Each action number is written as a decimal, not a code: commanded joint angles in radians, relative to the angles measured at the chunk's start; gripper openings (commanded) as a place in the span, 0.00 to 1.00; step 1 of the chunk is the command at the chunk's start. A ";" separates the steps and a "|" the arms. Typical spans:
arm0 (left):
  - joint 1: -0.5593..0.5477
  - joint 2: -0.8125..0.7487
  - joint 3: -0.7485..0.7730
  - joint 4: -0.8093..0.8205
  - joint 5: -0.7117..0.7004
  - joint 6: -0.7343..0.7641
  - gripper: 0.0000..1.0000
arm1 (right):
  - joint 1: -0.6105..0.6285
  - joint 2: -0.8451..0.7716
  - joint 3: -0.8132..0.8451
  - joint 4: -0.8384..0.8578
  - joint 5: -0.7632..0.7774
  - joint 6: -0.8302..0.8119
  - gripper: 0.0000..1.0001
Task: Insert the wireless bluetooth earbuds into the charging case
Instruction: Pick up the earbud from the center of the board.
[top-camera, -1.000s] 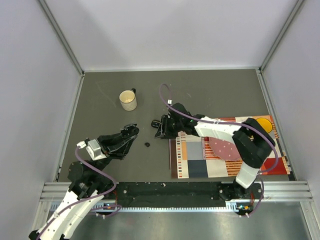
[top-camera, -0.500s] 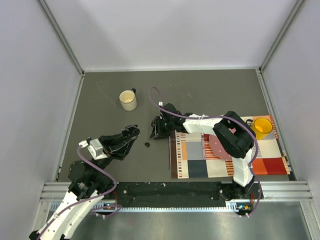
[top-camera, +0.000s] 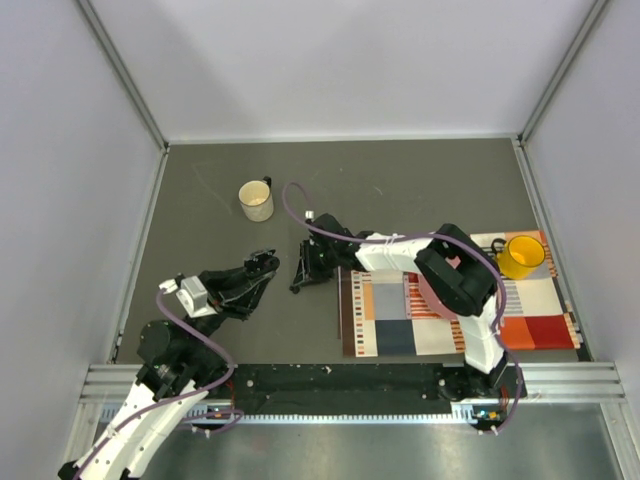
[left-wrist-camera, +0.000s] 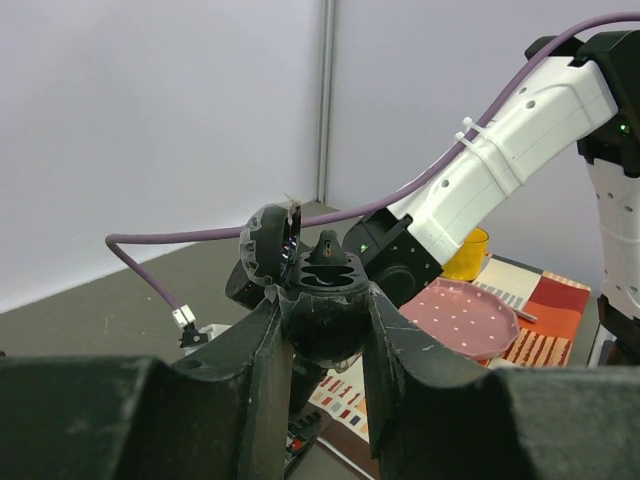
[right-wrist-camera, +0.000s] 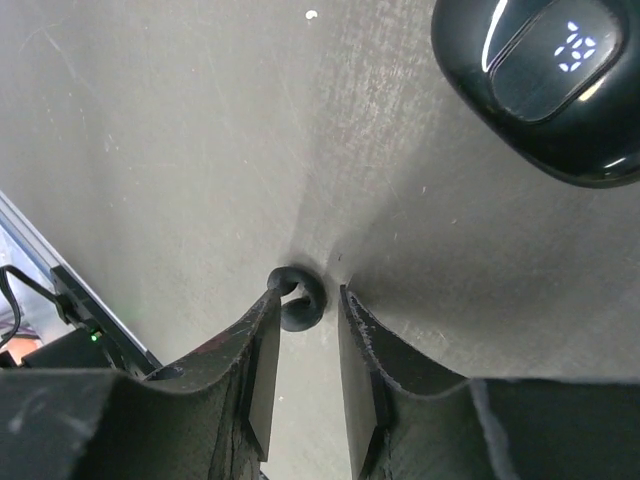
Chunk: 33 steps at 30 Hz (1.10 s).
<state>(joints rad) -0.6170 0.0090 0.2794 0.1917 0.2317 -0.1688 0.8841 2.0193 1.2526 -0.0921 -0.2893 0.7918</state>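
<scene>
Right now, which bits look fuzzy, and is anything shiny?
Right wrist view: the right gripper looks dark and fuzzy, the earbud between its fingers sharper, and the black case has a white glare streak and a glowing display. Left wrist view: the left gripper is dark, the charging case it holds crisp. Top view: even light, soft shadows.

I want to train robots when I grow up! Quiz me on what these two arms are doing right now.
1. True or false: the left gripper is shut on the open charging case.
2. What lies between the fingers of the right gripper? A) a spoon B) a tiny black earbud C) a coin
3. Fill in: the yellow cup stands on the colourful ____.

Key: 1 true; 2 B; 3 mat.
</scene>
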 joint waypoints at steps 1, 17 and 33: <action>-0.003 -0.057 0.035 -0.001 -0.023 -0.001 0.00 | 0.026 0.027 0.034 -0.017 0.035 -0.035 0.29; -0.003 -0.060 0.032 -0.014 -0.028 -0.011 0.00 | 0.056 0.041 0.024 -0.031 0.052 -0.058 0.17; -0.003 -0.066 0.029 -0.020 -0.037 -0.015 0.00 | 0.073 0.010 -0.005 0.005 0.052 -0.103 0.16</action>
<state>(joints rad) -0.6170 0.0090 0.2794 0.1478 0.2108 -0.1768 0.9314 2.0327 1.2640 -0.0757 -0.2531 0.7261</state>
